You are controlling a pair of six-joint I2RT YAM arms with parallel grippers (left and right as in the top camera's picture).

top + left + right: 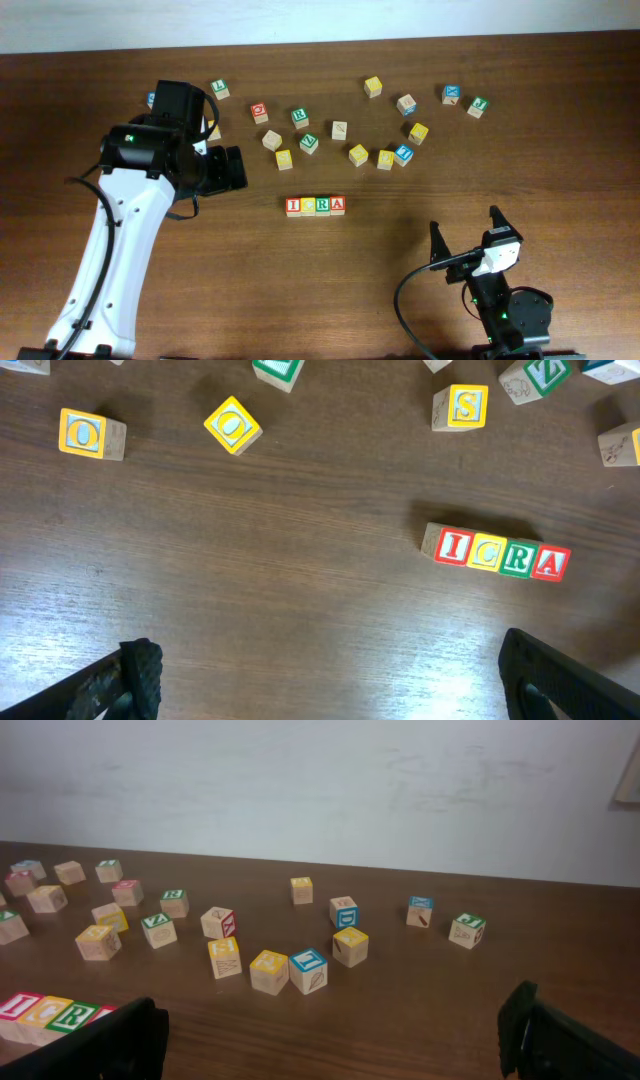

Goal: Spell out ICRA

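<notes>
- The left gripper (pixel 236 168) hangs over the left half of the desk (pixel 560 170). Its jaws are spread wide with nothing between them.
- The right gripper (pixel 467 232) sits by the near edge, right of centre. It is likewise apart and empty.
- The four-block row (pixel 315 206) lies about mid-desk, a little toward the near edge. Its blocks touch side by side, and it is well apart from both grippers.
- Overhead, both arms and the whole spread of blocks show, but the letters are small.
- The left wrist view shows the lettering plainly: a red I, a yellow C, a green R and a red A in order. Its dark fingertips (pixel 138 665) sit at the bottom corners of that view.
- The same view shows two yellow O blocks (pixel 233 424) and an S block (pixel 461 406) lying beyond the row.
- The right wrist view shows only the I, C and R at its lower left. The A end is mostly hidden behind a finger.
- The loose blocks (pixel 340 130) lie scattered in a band toward the far edge, apart from the row.
- The desk is dark brown wood with a visible grain.
- A plain white wall (pixel 320 780) stands behind the far edge, and the right wrist and overhead views show it.
</notes>
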